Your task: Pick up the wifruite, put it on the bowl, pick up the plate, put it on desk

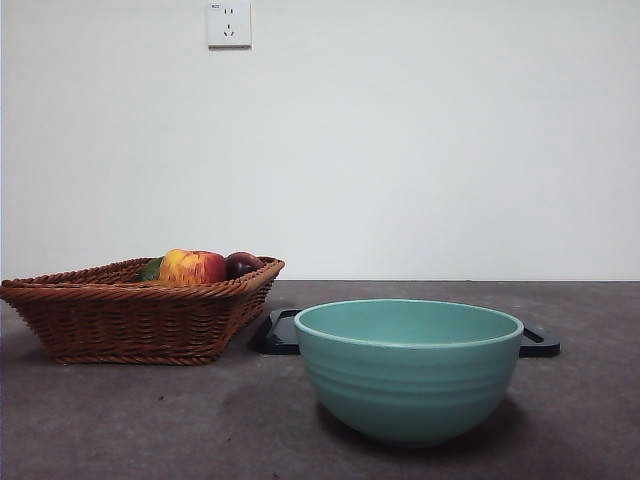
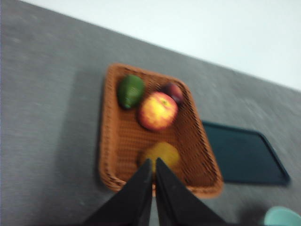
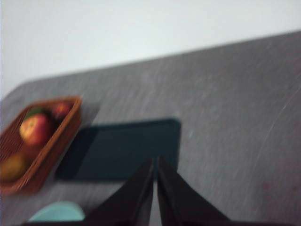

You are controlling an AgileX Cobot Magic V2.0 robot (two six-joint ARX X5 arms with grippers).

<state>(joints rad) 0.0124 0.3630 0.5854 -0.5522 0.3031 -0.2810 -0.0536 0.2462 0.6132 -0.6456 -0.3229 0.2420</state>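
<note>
Left wrist view shows the left gripper (image 2: pixel 153 162) with jaws closed, empty, short of the wifruite (image 2: pixel 162 155) at the basket's (image 2: pixel 113 141) near end. Open wide, reach forward and down, avoid the apple (image 2: pixel 158 111). Right gripper (image 3: pixel 154 161) moves, closed.

Wall (image 1: pixel 420 150): plain white, smooth, unmarked, evenly lit, filling the upper half of the front view. Power socket (image 1: pixel 229 24): white square plate, mounted high on the wall, left of centre. Light: soft and diffuse, with faint shadows. Wall meets the dark grey surface in a straight horizontal line.
</note>
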